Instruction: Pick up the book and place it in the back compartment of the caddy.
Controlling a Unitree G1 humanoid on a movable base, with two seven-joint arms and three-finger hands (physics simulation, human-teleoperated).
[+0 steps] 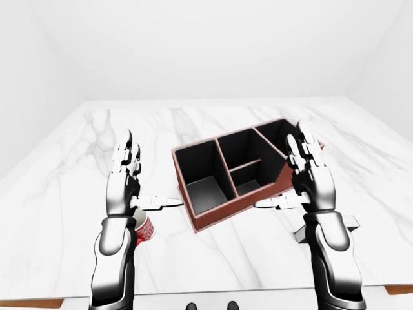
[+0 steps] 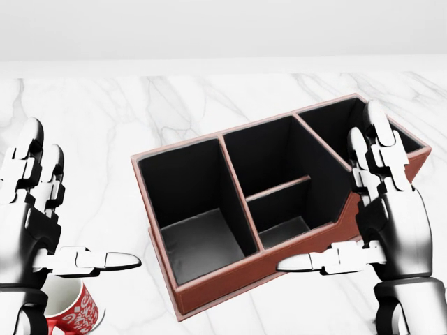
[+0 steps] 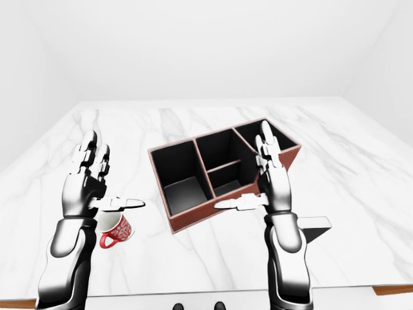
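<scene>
Reddish-brown outside and black inside, the caddy (image 2: 209,279) sits skewed on the white marble tabletop (image 1: 213,123), its low end toward the bottom left of the head view. It has one large compartment at left, two smaller ones split by a low divider in the middle, and a tall one at upper right. The left hand (image 2: 31,223) and right hand (image 2: 387,209) are raised either side, fingers spread, holding nothing. A red patterned mug (image 3: 116,229) stands below the left hand. A pale flat object (image 3: 316,226) shows behind the right forearm.
</scene>
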